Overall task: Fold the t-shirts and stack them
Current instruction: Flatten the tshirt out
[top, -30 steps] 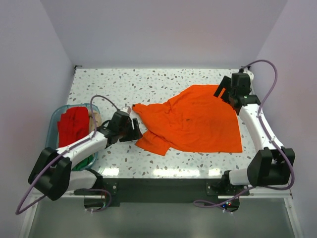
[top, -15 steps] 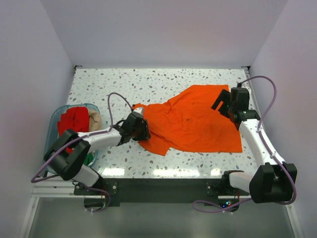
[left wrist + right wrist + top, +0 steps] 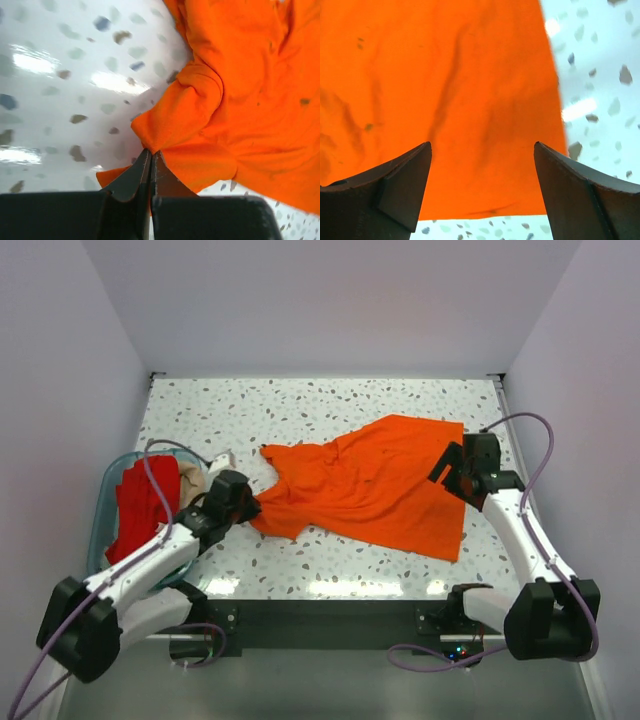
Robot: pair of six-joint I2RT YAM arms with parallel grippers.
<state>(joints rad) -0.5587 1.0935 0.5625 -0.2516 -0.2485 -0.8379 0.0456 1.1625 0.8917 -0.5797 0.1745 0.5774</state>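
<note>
Since the earlier frames: the left arm has drawn back toward the tub (image 3: 106,492), and the orange t-shirt (image 3: 370,485) has slid left across the desk (image 3: 300,410) with it. The right arm has come in from the far corner to the shirt's right edge.

Left fingers (image 3: 149,165): clenched on a bunched fold at the shirt's near-left edge, probably a sleeve; cloth puckers at the tips. Right fingers (image 3: 450,466): spread wide, holding nothing, hovering over the right-hand part of the shirt with a straight edge running just outside the right-hand tip in the wrist view.

Shirt position: mid-desk, stretched between the two arms, creased and not yet flat. A red t-shirt (image 3: 140,502) and a beige one (image 3: 192,483) sit in the tub, waiting.

Step in hand, as I read it: spreading the shirt flat before any fold. Early in the task; nothing is folded or stacked.

Notes for doing it well:
- Lower the right fingers onto the edge and pinch both layers, close to a corner.
- Pull the two ends apart evenly, low over the desk, so creases run out.
- The left pinch is on a bunch, so it may need re-gripping at a true corner.
- Risk: a one-sided pull drags the whole shirt toward the tub.
</note>
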